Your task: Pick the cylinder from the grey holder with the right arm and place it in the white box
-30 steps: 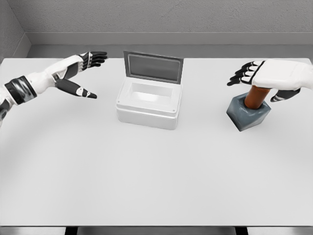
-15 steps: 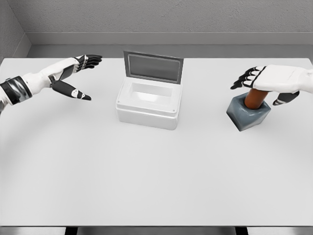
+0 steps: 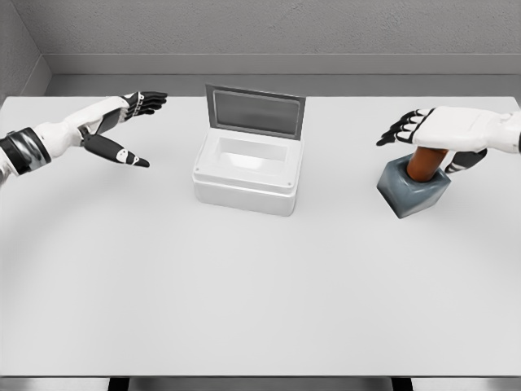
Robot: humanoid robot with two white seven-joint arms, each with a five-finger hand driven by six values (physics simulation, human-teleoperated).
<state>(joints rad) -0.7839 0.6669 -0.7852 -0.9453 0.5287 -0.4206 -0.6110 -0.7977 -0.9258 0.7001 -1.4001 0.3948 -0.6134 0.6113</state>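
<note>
A brown cylinder (image 3: pixel 424 164) stands upright in the grey holder (image 3: pixel 413 190) at the right of the table. My right hand (image 3: pixel 431 134) hovers directly over the cylinder's top, palm down, fingers spread toward the left and thumb hanging behind the cylinder; it is open and does not grip it. The white box (image 3: pixel 247 170) sits in the middle with its lid (image 3: pixel 255 111) raised at the back and its inside bare. My left hand (image 3: pixel 126 122) floats open at the far left, fingers stretched out, well away from the box.
The white table (image 3: pixel 244 285) spreads wide in front of the box and holder. A grey wall runs behind the table's far edge. The table's front edge lies near the bottom of the picture.
My right hand has sunk lower over the cylinder, now covering its top, and shifted slightly left. The left arm drew back a little to the left, then held still.
</note>
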